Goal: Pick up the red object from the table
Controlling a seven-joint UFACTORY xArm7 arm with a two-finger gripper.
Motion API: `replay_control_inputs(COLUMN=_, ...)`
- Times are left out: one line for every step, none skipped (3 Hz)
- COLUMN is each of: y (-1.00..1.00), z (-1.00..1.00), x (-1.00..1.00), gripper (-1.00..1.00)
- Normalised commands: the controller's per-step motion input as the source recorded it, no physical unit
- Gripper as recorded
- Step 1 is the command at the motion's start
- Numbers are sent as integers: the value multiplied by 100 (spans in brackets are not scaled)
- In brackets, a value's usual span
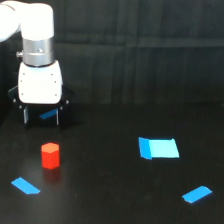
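Observation:
The red object (50,155) is a small red-orange hexagonal block standing upright on the black table (110,200) at the exterior view's left. My gripper (41,118) hangs above and behind it, white body with black fingers pointing down, apart from the block. The fingers stand spread with a gap between them and nothing is held. A blue tape strip shows through that gap.
A light-blue rectangle (159,148) lies on the table at the exterior view's right. One blue tape strip (25,186) lies at the front left near the block, another (197,194) at the front right. A dark curtain (140,50) forms the background.

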Motion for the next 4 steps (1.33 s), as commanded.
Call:
replay_control_inputs(y=-100, z=-10, x=9, gripper=99)
replay_control_inputs(y=-100, z=-6, x=14, gripper=100)
replay_control_inputs(y=-96, z=-16, x=5, gripper=100)
replay_control_inputs(y=-100, z=-6, x=11, gripper=100)
